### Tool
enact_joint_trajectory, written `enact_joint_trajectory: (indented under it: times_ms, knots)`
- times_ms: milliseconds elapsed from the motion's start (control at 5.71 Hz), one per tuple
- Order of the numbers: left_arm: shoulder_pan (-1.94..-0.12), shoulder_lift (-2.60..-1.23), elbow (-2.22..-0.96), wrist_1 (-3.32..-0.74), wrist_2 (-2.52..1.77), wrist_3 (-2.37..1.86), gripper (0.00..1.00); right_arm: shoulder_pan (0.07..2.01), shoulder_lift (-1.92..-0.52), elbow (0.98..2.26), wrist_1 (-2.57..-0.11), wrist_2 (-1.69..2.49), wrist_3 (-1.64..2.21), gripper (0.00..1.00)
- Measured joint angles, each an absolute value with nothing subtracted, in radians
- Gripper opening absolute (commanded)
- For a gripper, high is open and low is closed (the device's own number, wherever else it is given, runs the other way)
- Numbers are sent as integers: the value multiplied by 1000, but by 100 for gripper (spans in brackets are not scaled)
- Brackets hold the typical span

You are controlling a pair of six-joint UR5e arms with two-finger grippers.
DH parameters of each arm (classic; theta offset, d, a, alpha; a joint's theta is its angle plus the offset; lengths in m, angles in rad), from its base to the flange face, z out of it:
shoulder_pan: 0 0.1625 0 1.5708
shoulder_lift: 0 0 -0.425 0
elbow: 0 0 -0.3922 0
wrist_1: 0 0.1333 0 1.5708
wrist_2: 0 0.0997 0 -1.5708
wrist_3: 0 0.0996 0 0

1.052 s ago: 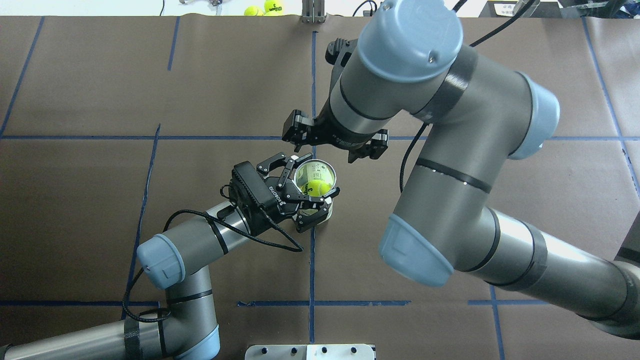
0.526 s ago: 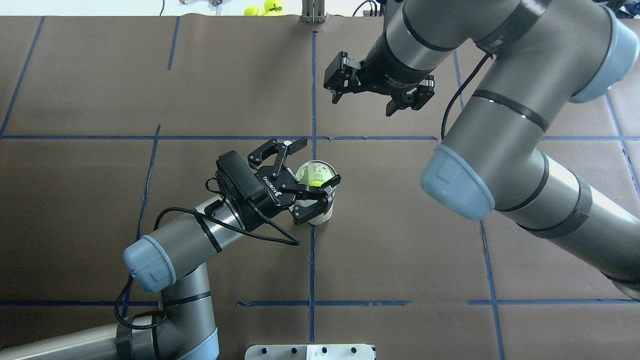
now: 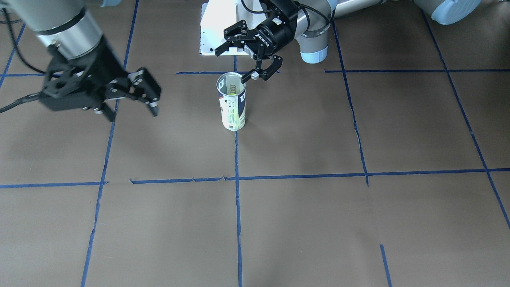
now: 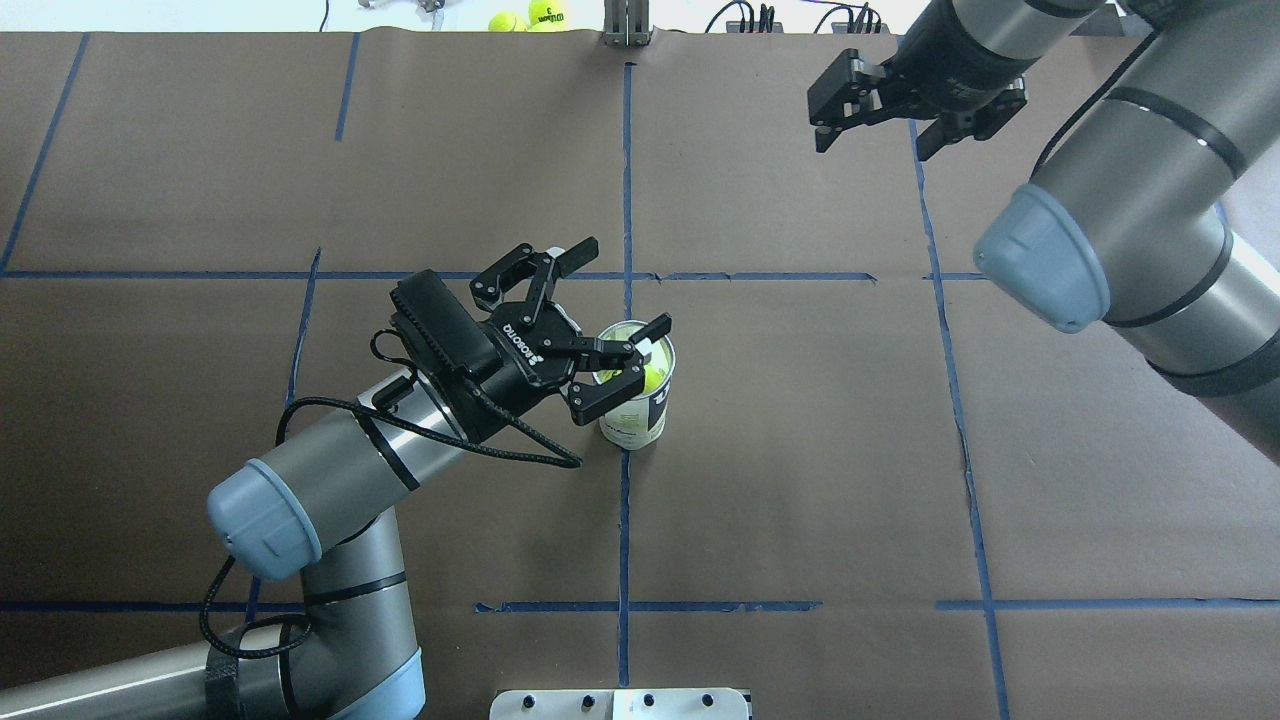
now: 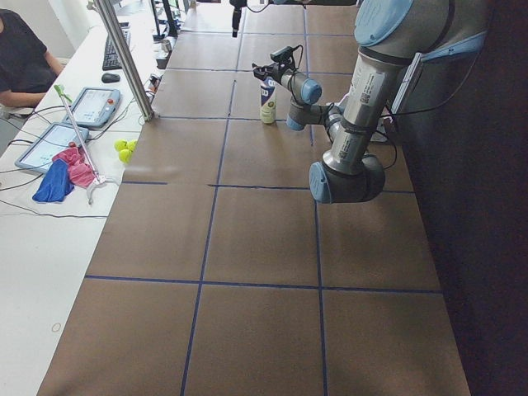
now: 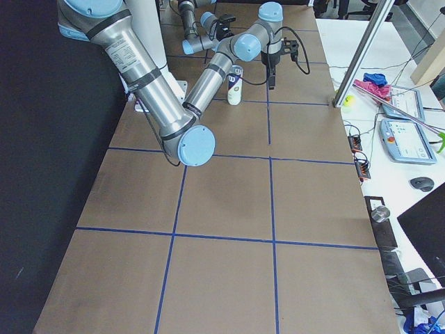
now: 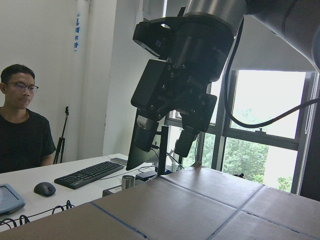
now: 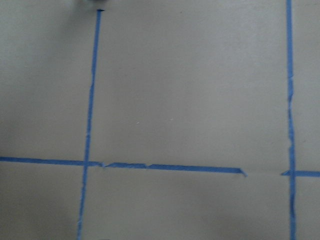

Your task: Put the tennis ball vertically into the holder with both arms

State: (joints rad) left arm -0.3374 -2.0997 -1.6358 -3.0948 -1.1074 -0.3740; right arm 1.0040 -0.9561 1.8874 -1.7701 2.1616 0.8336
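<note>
Above the counter (image 4: 800, 450), the right end effector (image 4: 873, 150) hangs spread and empty, well apart from the holder (image 4: 635, 420). The left end effector (image 4: 628, 284) gapes empty at the upright holder's rim. The tennis ball (image 4: 655, 375) sits inside the holder.

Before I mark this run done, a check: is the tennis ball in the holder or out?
In. The tennis ball shows inside the open top of the upright holder.

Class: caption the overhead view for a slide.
Tennis ball in upright holder; left gripper open by its rim, right gripper open, away.
</note>
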Motion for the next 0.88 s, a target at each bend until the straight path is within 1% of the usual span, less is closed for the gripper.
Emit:
enact_joint_trajectory:
  times_ms: [351,876]
  knots:
    - [-396,-2041,-1636,-3006,-1033,-482,100,1095,-1011,1809,-1769,2169,650,99]
    - [-509,-1961,-1624,-2828,-1057,-569,100,1237,-1064,1670,-1767,2259,327,99]
